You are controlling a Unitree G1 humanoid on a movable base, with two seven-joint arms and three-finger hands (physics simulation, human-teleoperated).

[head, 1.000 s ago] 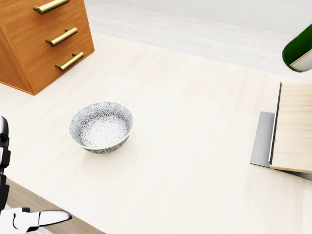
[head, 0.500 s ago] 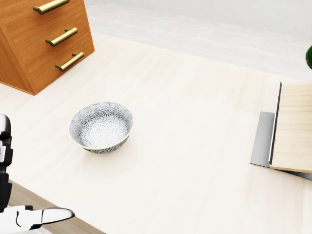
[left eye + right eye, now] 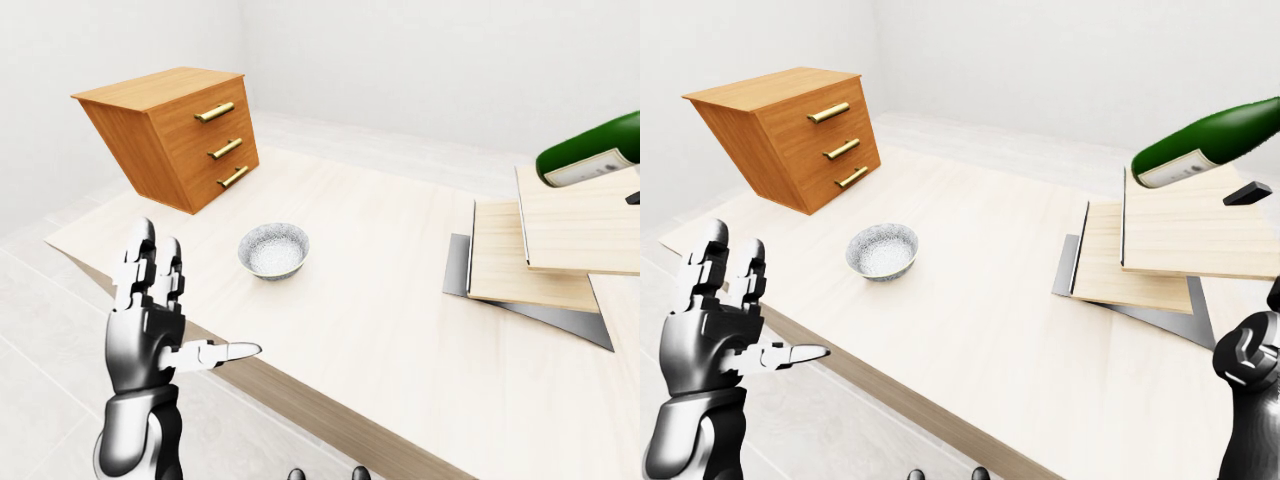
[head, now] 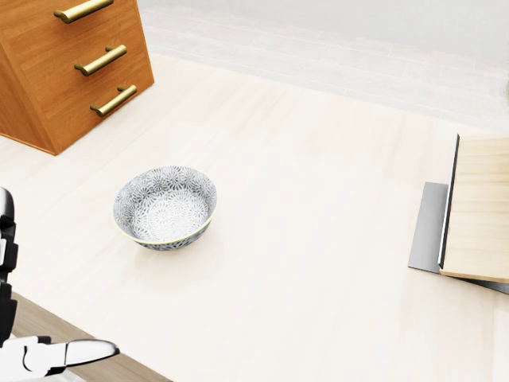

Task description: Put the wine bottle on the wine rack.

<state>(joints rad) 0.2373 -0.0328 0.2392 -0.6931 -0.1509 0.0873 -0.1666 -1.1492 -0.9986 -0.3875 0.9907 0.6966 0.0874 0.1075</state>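
The green wine bottle (image 3: 1203,141) hangs tilted in the air over the wine rack (image 3: 1180,238), its white-labelled base toward the left and its neck running off the right edge. The rack is a set of pale wooden boards leaning on a grey plate. A small black part (image 3: 1247,193) shows just under the bottle, and my right forearm (image 3: 1250,375) rises at the lower right of the right-eye view. The hand itself is out of frame. My left hand (image 3: 198,296) is open at the lower left, fingers upright, thumb pointing right, off the table's near edge.
A patterned grey bowl (image 4: 165,207) sits on the light wooden table (image 4: 318,239). A wooden drawer cabinet (image 4: 64,72) with three brass handles stands at the table's upper left. The table edge (image 3: 300,395) runs diagonally past my left hand.
In the head view the bottle's green base has slid out past the right edge. The left hand has barely shifted; bowl, cabinet and rack are unmoved.
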